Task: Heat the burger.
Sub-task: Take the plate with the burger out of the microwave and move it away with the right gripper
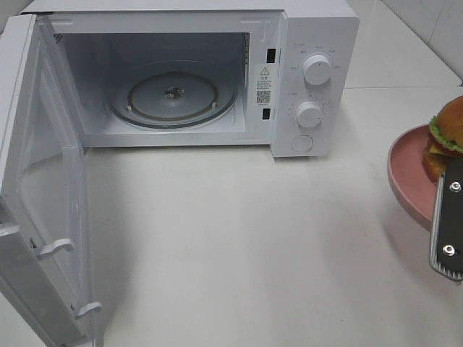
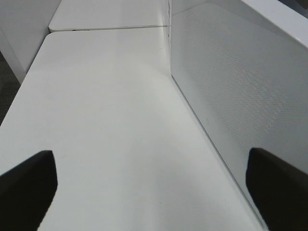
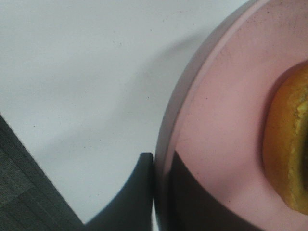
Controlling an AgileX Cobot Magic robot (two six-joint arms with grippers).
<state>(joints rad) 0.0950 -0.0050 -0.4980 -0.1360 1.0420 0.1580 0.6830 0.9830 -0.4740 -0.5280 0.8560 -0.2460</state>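
A white table top (image 1: 239,238) holds a white microwave oven (image 1: 311,65) with its door (image 1: 43,202) swung wide open and a round glass plate (image 1: 172,94) inside. Well to the right of the microwave, the tall burger (image 1: 448,134) sits on a round pink plate (image 1: 405,177). The right gripper (image 3: 161,192) pinches the plate's rim. The left gripper (image 2: 149,190) is wide open, holding nothing, beside the microwave's side wall.
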